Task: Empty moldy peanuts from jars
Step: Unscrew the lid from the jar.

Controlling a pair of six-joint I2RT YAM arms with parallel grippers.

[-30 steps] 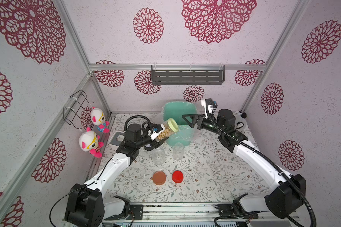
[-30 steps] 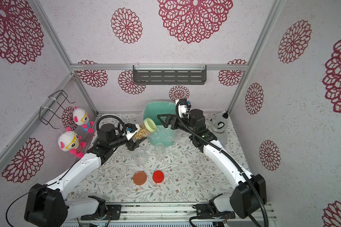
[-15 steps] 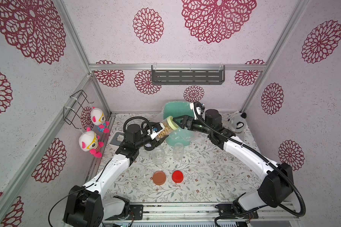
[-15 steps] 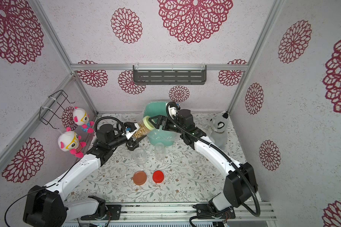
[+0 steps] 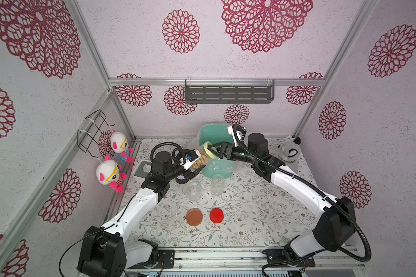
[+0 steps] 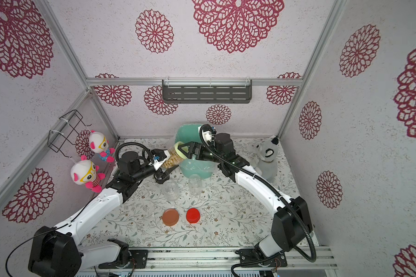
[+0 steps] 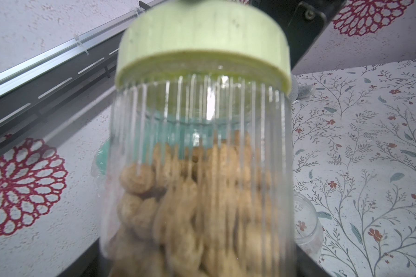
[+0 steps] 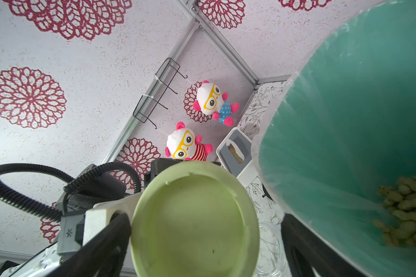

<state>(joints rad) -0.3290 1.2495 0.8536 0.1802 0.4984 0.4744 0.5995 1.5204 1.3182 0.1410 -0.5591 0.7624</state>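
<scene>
The left pincer (image 5: pixel 194 165) is pinching the full jar (image 5: pixel 202 158) around its body and holding it tilted above the table (image 5: pixel 250 215). The jar's pale green lid (image 8: pixel 195 215) is pointing toward the teal bin (image 5: pixel 213 134). The peanuts (image 7: pixel 190 203) are sitting inside this jar, filling most of it.

The right pincer (image 6: pixel 183 151) is standing spread wide, with 1 finger on each side of the lid. In the right wrist view a gap is showing beside 1 finger, so it is not gripping the lid yet.

An empty jar (image 5: pixel 193 189) and the other empty jar (image 5: pixel 217 184) are standing upright on the table just in front of the bin. The brown lid (image 5: pixel 194 217) and the red lid (image 5: pixel 217 215) are lying flat nearer the front. A heap of loose nuts (image 8: pixel 408 208) is lying in the bin.

By this layout, 2 of the 3 jars are looking finished, and the step in hand is opening the last one. The next move is calling for the right pincer to close squarely on the lid's rim and twist. Meanwhile the left pincer is needing to grip firmly enough that the ribbed jar is not turning with it.
</scene>
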